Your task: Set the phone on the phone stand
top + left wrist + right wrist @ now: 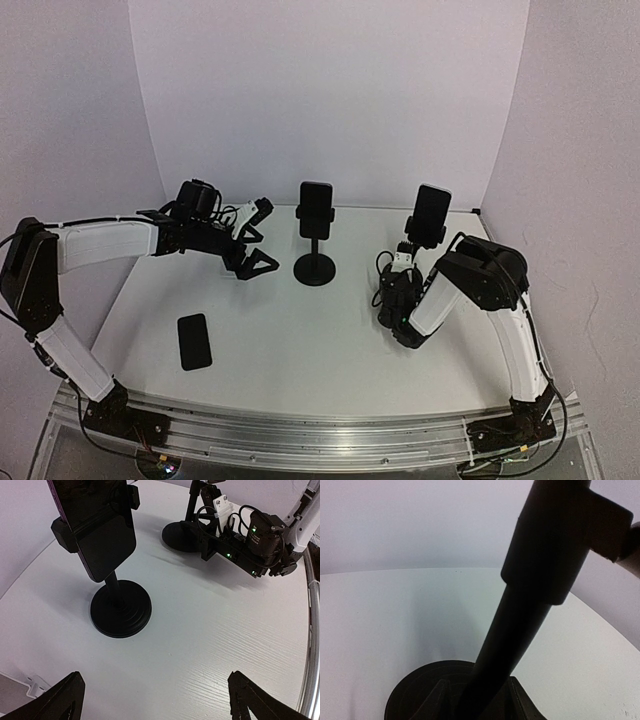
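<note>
A black phone (194,341) lies flat on the white table at the front left. The middle phone stand (316,262) carries a phone (316,209); both fill the upper left of the left wrist view, stand (120,609) and phone (100,525). A second stand (418,235) at the right also carries a phone (432,208). My left gripper (255,245) is open and empty, just left of the middle stand; its fingertips (55,700) show at the bottom corners. My right gripper (395,290) is partly open around the right stand's pole (520,620), low near its base (420,690).
White walls enclose the table (300,340) at the back and both sides. The right arm's wrist with its cables (250,540) shows beyond the middle stand. A metal rail (300,430) runs along the near edge.
</note>
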